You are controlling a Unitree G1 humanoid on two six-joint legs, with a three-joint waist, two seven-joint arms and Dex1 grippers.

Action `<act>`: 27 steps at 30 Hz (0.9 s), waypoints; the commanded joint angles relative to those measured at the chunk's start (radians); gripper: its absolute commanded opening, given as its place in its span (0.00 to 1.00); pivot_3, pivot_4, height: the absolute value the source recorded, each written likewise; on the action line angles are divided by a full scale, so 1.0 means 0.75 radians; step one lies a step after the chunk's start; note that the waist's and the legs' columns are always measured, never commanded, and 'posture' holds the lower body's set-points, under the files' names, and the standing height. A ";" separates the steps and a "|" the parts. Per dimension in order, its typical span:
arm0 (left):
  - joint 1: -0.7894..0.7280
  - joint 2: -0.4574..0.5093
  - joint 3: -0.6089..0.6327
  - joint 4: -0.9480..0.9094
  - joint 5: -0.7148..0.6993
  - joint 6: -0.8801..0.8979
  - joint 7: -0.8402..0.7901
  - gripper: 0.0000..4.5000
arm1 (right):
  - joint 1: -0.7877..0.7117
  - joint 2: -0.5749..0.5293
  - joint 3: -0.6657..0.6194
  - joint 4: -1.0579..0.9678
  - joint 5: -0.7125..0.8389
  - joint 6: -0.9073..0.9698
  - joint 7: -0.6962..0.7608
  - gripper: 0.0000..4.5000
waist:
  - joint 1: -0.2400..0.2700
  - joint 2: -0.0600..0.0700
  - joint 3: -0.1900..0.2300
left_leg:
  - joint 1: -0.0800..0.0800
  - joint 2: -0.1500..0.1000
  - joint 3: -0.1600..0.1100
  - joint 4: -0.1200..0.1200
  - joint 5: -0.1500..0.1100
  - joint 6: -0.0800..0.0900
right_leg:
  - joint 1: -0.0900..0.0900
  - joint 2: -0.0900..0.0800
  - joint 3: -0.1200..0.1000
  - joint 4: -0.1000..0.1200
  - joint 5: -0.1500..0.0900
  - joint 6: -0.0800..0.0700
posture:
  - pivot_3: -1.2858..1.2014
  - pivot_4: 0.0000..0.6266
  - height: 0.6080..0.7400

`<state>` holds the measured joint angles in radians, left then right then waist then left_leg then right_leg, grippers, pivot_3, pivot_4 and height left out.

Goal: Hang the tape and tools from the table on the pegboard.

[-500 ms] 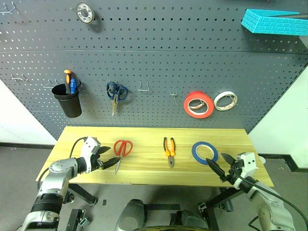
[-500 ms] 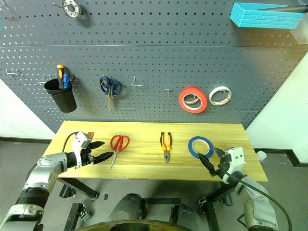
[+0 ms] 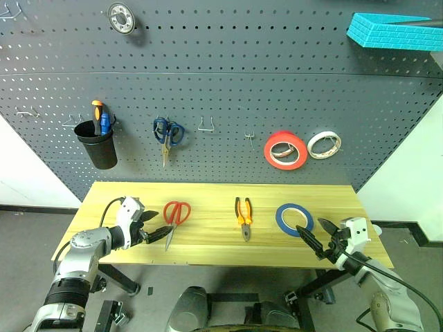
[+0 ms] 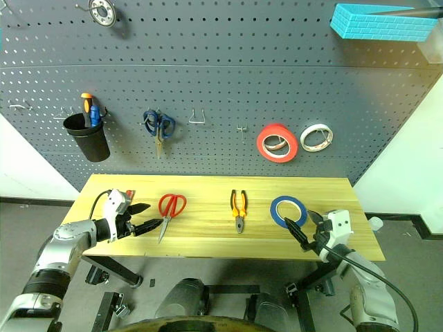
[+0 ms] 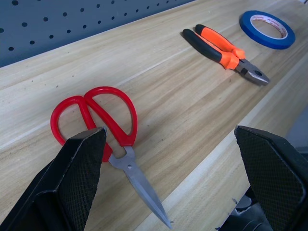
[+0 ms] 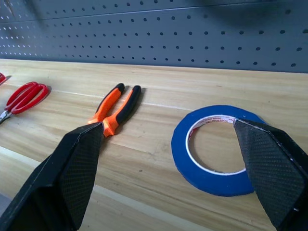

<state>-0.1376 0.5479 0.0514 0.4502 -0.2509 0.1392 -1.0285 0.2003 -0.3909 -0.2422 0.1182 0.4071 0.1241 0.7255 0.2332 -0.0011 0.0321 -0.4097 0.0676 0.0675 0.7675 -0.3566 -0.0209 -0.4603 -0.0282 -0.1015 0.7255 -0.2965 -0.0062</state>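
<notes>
Nearest, both arms reach in over the front edge of the worktop. Left gripper spread wide, holding nothing, its fingers either side of the blade end of the red-handled scissors without touching them. Right gripper likewise wide open and empty, poised just in front of the blue tape, which lies flat toward the worktop's right end. Between scissors and tape, the pliers lie flat, orange-and-black handles pointing to the wall, jaws toward the front edge. These three items well apart from each other on the light wood planks. Behind, the pegboard carries a black cup with an orange-topped and a blue handle sticking up, blue-handled scissors on a hook, several bare hooks, a red-orange tape roll and a white roll beside it. High on the board: a small round metal piece at left, a turquoise block at right.
</notes>
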 commanded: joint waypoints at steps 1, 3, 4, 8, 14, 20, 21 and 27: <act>-0.023 0.014 0.024 -0.037 -0.016 -0.016 0.000 0.99 | -0.027 0.004 -0.024 -0.022 0.005 -0.013 -0.033 1.00 | 0.000 0.000 0.000 | 0.000 0.000 0.000 0.000 0.000 0.000 | 0.000 0.000 0.000 0.000 0.000 0.000 | 0.65 0.00 0.51; -0.031 0.022 0.025 -0.052 -0.017 -0.008 -0.001 0.99 | -0.043 0.004 -0.033 -0.013 -0.010 -0.020 -0.074 1.00 | 0.000 0.000 0.000 | 0.000 0.000 0.000 0.000 0.000 0.000 | 0.000 0.000 0.000 0.000 0.000 0.000 | 0.65 0.00 0.51; -0.037 0.031 0.022 -0.078 -0.016 0.003 -0.004 0.99 | -0.062 0.003 -0.042 -0.007 -0.033 -0.025 -0.125 1.00 | 0.000 0.000 0.000 | 0.000 0.000 0.000 0.000 0.000 0.000 | 0.000 0.000 0.000 0.000 0.000 0.000 | 0.65 0.00 0.51; -0.091 0.066 -0.026 -0.253 -0.033 0.141 -0.043 0.99 | -0.169 -0.027 -0.040 -0.026 -0.197 0.048 -0.401 1.00 | -0.003 0.001 0.003 | 0.000 0.000 0.000 0.001 0.000 0.000 | 0.000 0.000 0.000 0.000 0.000 0.000 | 0.65 0.00 0.51; -0.144 0.063 -0.119 -0.391 -0.040 0.250 -0.106 0.99 | -0.225 -0.004 0.050 -0.309 -0.177 0.255 -0.467 1.00 | -0.008 0.006 0.003 | -0.002 -0.001 0.002 -0.002 0.000 0.000 | -0.002 0.001 0.003 0.000 0.000 0.005 | 0.64 0.00 0.51; -0.133 0.058 -0.172 -0.359 -0.001 0.224 -0.110 0.99 | -0.218 0.017 0.145 -0.454 -0.179 0.392 -0.492 1.00 | -0.016 0.004 0.005 | -0.002 -0.002 0.003 -0.005 0.000 0.001 | -0.005 0.003 0.005 0.000 0.000 0.004 | 0.64 0.02 0.51; -0.123 0.053 -0.178 -0.363 0.005 0.219 -0.106 0.99 | -0.216 0.021 0.161 -0.457 -0.183 0.412 -0.497 1.00 | -0.016 0.004 0.005 | -0.002 -0.002 0.003 -0.005 0.000 0.001 | -0.005 0.003 0.005 0.000 0.000 0.004 | 0.64 0.03 0.51; -0.054 0.029 -0.199 -0.472 -0.006 0.255 -0.057 0.99 | -0.268 0.056 0.295 -0.366 -0.288 0.464 -0.551 1.00 | -0.039 -0.001 0.037 | 0.000 0.000 0.002 -0.003 0.000 0.001 | -0.002 0.001 0.005 0.000 -0.003 0.000 | 0.65 0.10 0.51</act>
<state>-0.1706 0.5729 -0.1029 0.1489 -0.2476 0.3270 -1.0807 0.0307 -0.3603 -0.0354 -0.1642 0.2180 0.4744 0.3298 0.2039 -0.0023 0.0599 -0.4100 0.0675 0.0691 0.7652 -0.3567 -0.0203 -0.4620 -0.0278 -0.0975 0.7253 -0.2989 -0.0062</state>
